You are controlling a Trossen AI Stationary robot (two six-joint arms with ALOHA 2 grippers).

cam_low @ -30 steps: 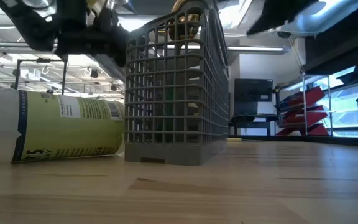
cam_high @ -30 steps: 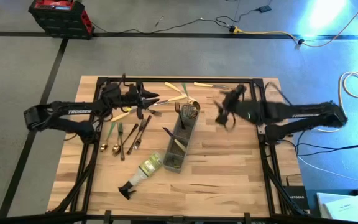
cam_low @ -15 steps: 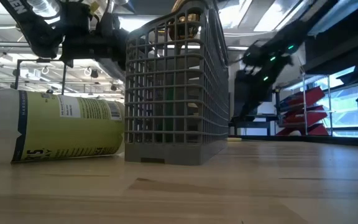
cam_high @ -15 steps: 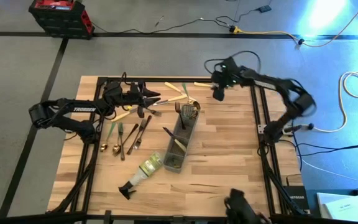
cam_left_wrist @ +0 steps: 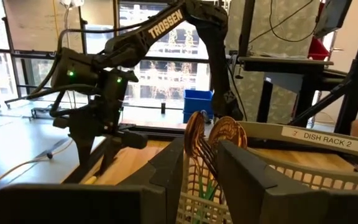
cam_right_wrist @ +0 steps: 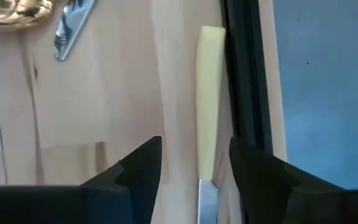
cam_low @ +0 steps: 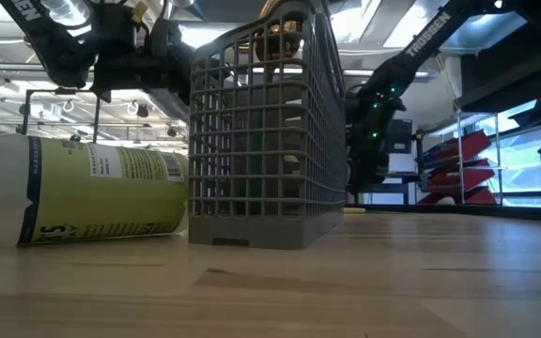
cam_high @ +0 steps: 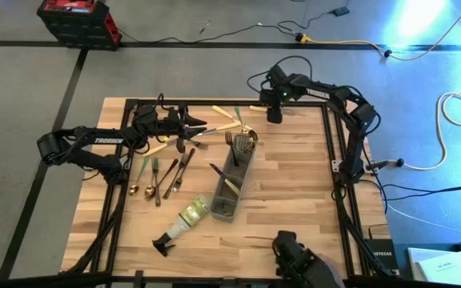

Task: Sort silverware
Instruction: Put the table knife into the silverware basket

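The silverware is spread about. Several forks and spoons (cam_high: 165, 172) lie flat at the table's left, and gold spoons (cam_left_wrist: 211, 137) stand in the grey mesh caddy (cam_high: 232, 180). A cream-handled knife (cam_right_wrist: 210, 93) lies flat along the black rail at the far edge. My right gripper (cam_right_wrist: 194, 162) points down over this knife, open, one finger on each side of it; I see no touch. My left gripper (cam_left_wrist: 201, 168) hovers level above the left cutlery and faces the caddy. Its fingers stand a little apart with nothing between them.
A spray bottle (cam_high: 184, 220) lies on its side just left of the caddy's near end. More cream-handled pieces (cam_high: 222, 110) lie along the far edge. A black frame rail (cam_right_wrist: 244, 74) runs right beside the knife. A dark shape (cam_high: 294, 256) shows at the near edge.
My right gripper has swung from over the table's right-middle toward the far edge. It has come down and tipped to point down over the cream-handled knife. My left arm has kept still.
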